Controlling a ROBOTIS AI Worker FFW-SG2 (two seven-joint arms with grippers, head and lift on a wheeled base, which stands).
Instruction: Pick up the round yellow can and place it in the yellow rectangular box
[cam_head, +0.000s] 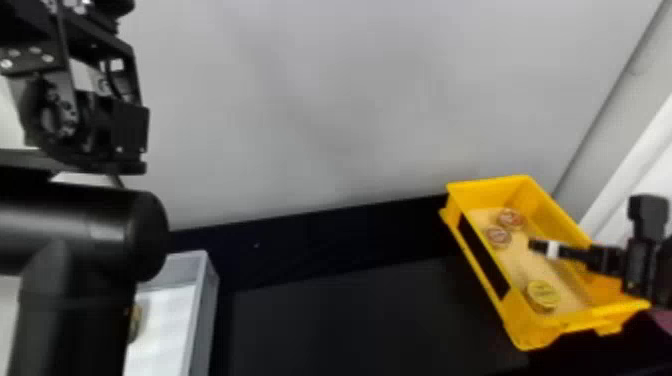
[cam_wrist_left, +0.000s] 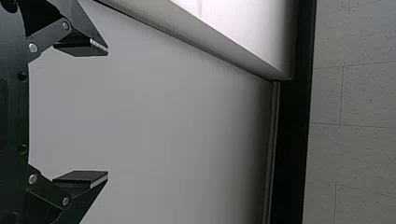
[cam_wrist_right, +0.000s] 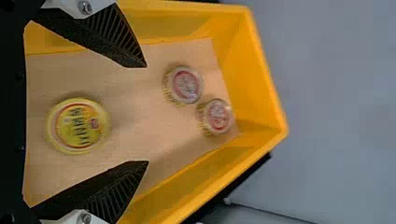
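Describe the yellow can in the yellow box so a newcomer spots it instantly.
Find the yellow rectangular box at the head view's right. Inside, the yellow can sits alone toward the near end. Its top is yellow; the two cans toward the far end have reddish tops.

Yellow box (cam_head: 550, 202) with a tan floor, a round yellow can (cam_head: 542, 295) within.
Inside the box, the can's yellow lid carries a thin red ring, dark lettering and a small red patch; the two smaller tins (cam_wrist_right: 184, 85) (cam_wrist_right: 217, 116) there have pale greyish tops with red rings and yellowish, dark-streaked sides. Over the box, the right gripper (cam_head: 537, 246) is black with ribbed fingers and a white band. Left of the box, the tray (cam_head: 202, 305) is grey with a white floor, and the left arm (cam_head: 75, 225) glossy black. Under the box, the table (cam_head: 360, 320) is black; behind it, the wall (cam_head: 350, 100) plain grey.Yellow box (cam_head: 550, 202) with a tan floor, a round yellow can (cam_head: 542, 295) within.
Inside the box, the can's yellow lid carries a thin red ring, dark lettering and a small red patch; the two smaller tins (cam_wrist_right: 184, 85) there have pale greyish tops with red rings and yellowish, dark-streaked sides. Over the box, the right gripper (cam_head: 537, 246) is black with ribbed fingers and a white band. Left of the box, the tray (cam_head: 202, 305) is grey with a white floor, and the left arm (cam_head: 75, 225) glossy black. Under the box, the table (cam_head: 360, 320) is black; behind it, the wall (cam_head: 350, 100) plain grey.
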